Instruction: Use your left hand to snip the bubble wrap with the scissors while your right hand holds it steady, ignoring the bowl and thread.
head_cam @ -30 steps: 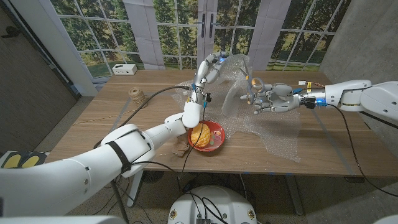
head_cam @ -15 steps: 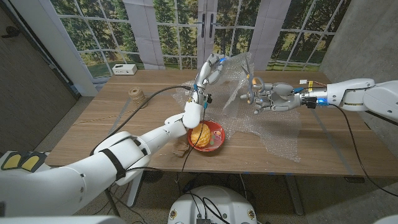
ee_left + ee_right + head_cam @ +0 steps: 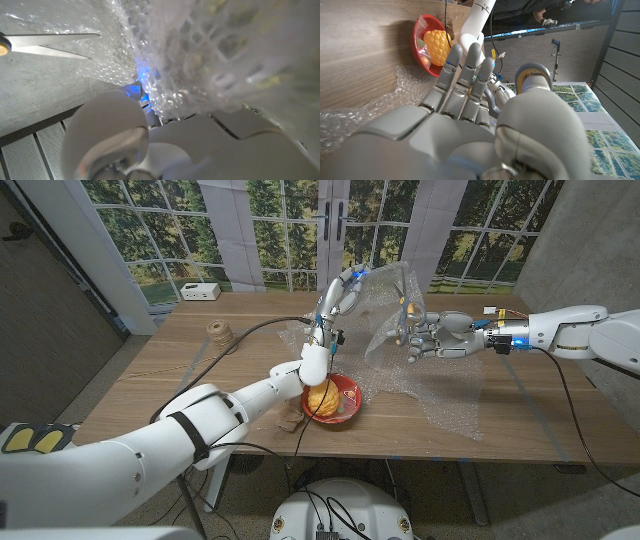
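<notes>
My right hand (image 3: 425, 338), right of frame centre, grips the scissors, blades slightly parted at the wrap. Left hand (image 3: 340, 295), upper middle, pinches the bubble wrap, lifting its edge off the counter. Red bowl (image 3: 345, 402) sits below centre.

We're looking at glossy white arm shells with rounded joints, and a black band wraps the left arm (image 3: 190, 432) near the elbow. Black cables run along both arms. The right hand (image 3: 432, 338) is grey with segmented fingers (image 3: 462, 70) and blue-tipped bits; the left hand (image 3: 340, 292) is paler, with blue accents. There's a blue light glowing at the right wrist (image 3: 505, 336), plus yellow markings on an object behind the left arm (image 3: 30, 438).
</notes>
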Action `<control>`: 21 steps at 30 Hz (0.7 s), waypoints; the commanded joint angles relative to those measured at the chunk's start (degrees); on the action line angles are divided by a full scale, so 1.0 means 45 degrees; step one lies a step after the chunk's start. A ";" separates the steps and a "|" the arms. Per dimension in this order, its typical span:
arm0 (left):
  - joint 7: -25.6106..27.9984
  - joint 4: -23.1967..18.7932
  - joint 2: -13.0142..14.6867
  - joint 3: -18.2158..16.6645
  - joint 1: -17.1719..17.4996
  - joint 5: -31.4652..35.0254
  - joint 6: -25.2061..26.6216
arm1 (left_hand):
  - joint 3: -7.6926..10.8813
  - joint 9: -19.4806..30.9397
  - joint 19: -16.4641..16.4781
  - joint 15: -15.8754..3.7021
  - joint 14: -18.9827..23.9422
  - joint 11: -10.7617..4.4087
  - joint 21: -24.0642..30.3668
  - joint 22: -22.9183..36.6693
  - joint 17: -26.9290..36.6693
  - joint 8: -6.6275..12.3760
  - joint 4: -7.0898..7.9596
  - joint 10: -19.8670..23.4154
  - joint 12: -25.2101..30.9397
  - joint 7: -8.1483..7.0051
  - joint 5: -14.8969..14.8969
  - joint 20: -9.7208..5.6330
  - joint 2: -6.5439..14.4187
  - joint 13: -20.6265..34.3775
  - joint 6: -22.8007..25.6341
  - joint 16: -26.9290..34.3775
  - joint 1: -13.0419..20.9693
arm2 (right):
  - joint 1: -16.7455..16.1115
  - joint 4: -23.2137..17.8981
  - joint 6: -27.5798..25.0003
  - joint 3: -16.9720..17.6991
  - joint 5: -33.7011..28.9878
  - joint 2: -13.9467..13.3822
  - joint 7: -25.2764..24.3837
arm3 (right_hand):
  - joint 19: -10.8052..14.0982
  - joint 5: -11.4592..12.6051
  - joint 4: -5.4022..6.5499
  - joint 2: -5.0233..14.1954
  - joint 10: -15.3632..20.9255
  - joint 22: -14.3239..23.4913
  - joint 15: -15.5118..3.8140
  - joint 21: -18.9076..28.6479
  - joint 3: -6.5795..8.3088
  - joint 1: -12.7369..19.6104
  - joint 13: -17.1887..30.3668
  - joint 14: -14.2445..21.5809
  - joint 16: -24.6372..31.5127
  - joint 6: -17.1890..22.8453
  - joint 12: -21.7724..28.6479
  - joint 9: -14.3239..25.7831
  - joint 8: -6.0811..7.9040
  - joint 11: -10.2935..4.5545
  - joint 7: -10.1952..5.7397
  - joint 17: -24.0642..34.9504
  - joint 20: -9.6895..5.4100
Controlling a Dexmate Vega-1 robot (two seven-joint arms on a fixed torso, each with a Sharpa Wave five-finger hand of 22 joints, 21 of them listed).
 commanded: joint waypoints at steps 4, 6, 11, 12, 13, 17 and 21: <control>0.1453 0.1788 -0.0757 0.0045 -0.0642 0.1399 0.0323 | 0.0150 -0.0382 0.0013 -0.0374 0.0366 0.0317 0.0223 0.0171 -0.0127 -0.0197 -0.0423 0.0136 -0.0059 -0.0106 -0.0132 -0.1041 -0.0051 0.0345 0.0421 -0.0070 -0.0147 | 0.0166 0.0087 -0.0277 -0.0184 0.0157 0.0191 0.0072 | 0.0071 0.0054 0.0003 0.0113 0.0160 0.0014 -0.1459 -0.0079 -0.0047 0.0012 -0.0047 0.0118 -0.0041 -0.0004 0.0029 0.0029 0.0051 -0.0019 -0.0008 0.0037 -0.0010; 0.1453 0.1831 -0.0804 -0.0012 -0.0654 0.1499 0.0454 | 0.0155 -0.0453 0.0000 -0.0374 0.0342 0.0323 0.0243 0.0172 -0.0187 -0.0210 -0.0458 0.0132 -0.0081 -0.0100 -0.0148 -0.1032 -0.0068 0.0385 0.0530 -0.0126 -0.0177 | 0.0226 0.0115 -0.0363 -0.0219 0.0199 0.0199 0.0058 | 0.0081 0.0056 0.0002 0.0115 0.0169 0.0014 -0.1456 -0.0088 -0.0058 0.0005 -0.0018 0.0127 -0.0043 0.0000 0.0057 0.0026 0.0052 -0.0001 -0.0012 0.0055 -0.0015; 0.1453 0.1980 -0.0904 0.0097 -0.0787 0.1421 0.0598 | 0.0064 -0.0724 -0.0051 -0.0377 0.0420 0.0375 0.0380 0.0141 -0.0186 -0.0290 -0.0773 0.0092 -0.0096 -0.0029 -0.0212 -0.1069 -0.0151 0.0600 0.0885 -0.0115 -0.0131 | 0.0223 0.0102 -0.0482 -0.0221 0.0268 0.0163 -0.0012 | 0.0097 0.0058 0.0010 0.0131 0.0116 0.0013 -0.1450 -0.0109 -0.0078 -0.0022 0.0038 0.0121 -0.0086 -0.0017 0.0084 0.0022 0.0044 0.0021 -0.0010 0.0039 -0.0010; 0.1453 0.1980 -0.0917 0.0097 -0.0803 0.1412 0.0593 | 0.0042 -0.0767 -0.0026 -0.0377 0.0412 0.0399 0.0416 0.0133 -0.0202 -0.0312 -0.0829 0.0101 -0.0094 -0.0063 -0.0223 -0.1061 -0.0170 0.0621 0.0927 -0.0128 -0.0117 | 0.0191 0.0102 -0.0502 -0.0206 0.0303 0.0153 -0.0020 | 0.0099 0.0058 0.0006 0.0132 0.0136 0.0013 -0.1453 -0.0114 -0.0080 -0.0019 0.0002 0.0126 -0.0088 -0.0014 0.0070 0.0021 0.0046 0.0005 -0.0016 0.0044 -0.0006; 0.1453 0.1970 -0.0926 0.0090 -0.0818 0.1425 0.0609 | 0.0023 -0.0795 -0.0023 -0.0377 0.0435 0.0395 0.0434 0.0125 -0.0185 -0.0348 -0.0862 0.0090 -0.0092 -0.0075 -0.0232 -0.1053 -0.0188 0.0646 0.0909 -0.0109 -0.0115 | 0.0103 0.0097 -0.0470 -0.0156 0.0335 0.0149 -0.0037 | 0.0099 0.0058 0.0004 0.0132 0.0149 0.0013 -0.1453 -0.0119 -0.0084 -0.0021 -0.0051 0.0127 -0.0091 -0.0014 0.0043 0.0020 0.0046 -0.0008 -0.0002 0.0048 -0.0001; 0.1453 0.2122 -0.1010 0.0341 -0.0956 0.1051 0.0592 | -0.0067 -0.0984 -0.0053 -0.0379 0.0445 0.0418 0.0485 0.0031 -0.0207 -0.0512 -0.0960 0.0092 -0.0172 -0.0082 -0.0267 -0.1053 -0.0146 0.0631 0.0984 -0.0126 -0.0145 | -0.0183 0.0017 -0.0387 0.0053 0.0375 0.0063 -0.0175 | 0.0102 0.0062 -0.0012 0.0143 0.0135 0.0013 -0.1456 -0.0144 -0.0093 -0.0006 0.0006 0.0138 -0.0116 -0.0025 0.0085 0.0016 0.0042 0.0014 0.0005 0.0049 -0.0004; 0.1453 0.2016 -0.1010 0.0394 -0.0991 0.0958 0.0552 | -0.0129 -0.1166 -0.0066 -0.0380 0.0460 0.0373 0.0506 -0.0100 -0.0210 -0.0704 -0.1019 0.0092 -0.0242 -0.0082 -0.0280 -0.1039 -0.0097 0.0646 0.1008 -0.0132 -0.0207 | -0.0349 -0.0055 -0.0290 0.0199 0.0356 0.0022 -0.0191 | 0.0109 0.0063 -0.0010 0.0148 0.0124 0.0014 -0.1452 -0.0163 -0.0112 -0.0025 -0.0038 0.0158 -0.0120 -0.0046 0.0060 0.0014 0.0035 0.0018 0.0025 0.0071 0.0003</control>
